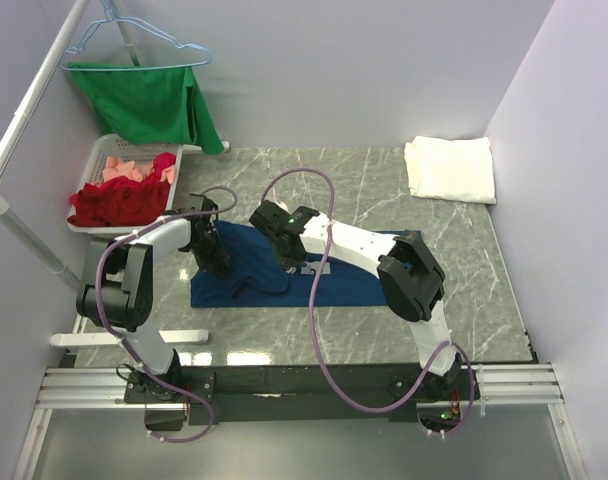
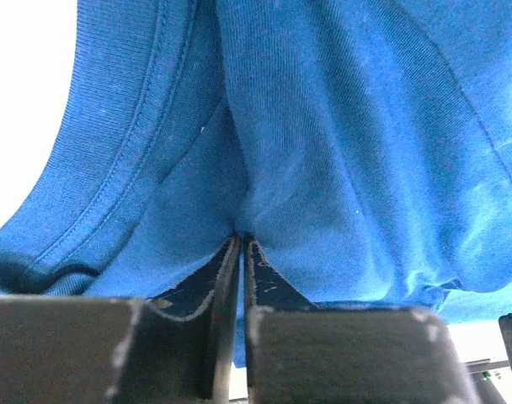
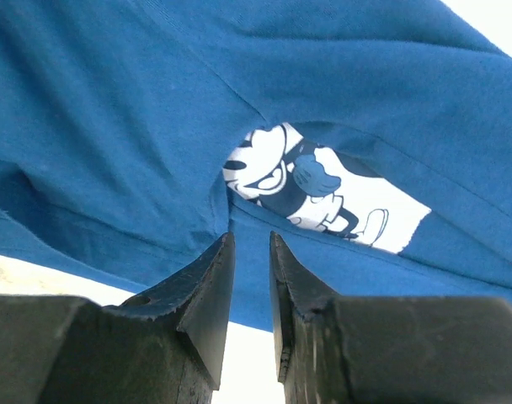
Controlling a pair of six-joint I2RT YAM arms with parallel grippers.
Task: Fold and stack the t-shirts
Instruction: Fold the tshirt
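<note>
Navy t-shirt [image 1: 356, 286] near white basket [image 1: 106, 146] of red and pink garments [image 1: 119, 203]

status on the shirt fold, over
Left end effector pinching navy shirt. Right end effector by print, jaws slightly apart, grip unclear. White shirt folded, far right corner. No obstruction seen.

Mouse print [image 3: 323, 198] half tucked under a navy shirt [image 3: 113, 126] fold, right arm [image 1: 359, 245] covering most of it from above, left fingertips [image 2: 214, 282] buried in the cloth
</note>
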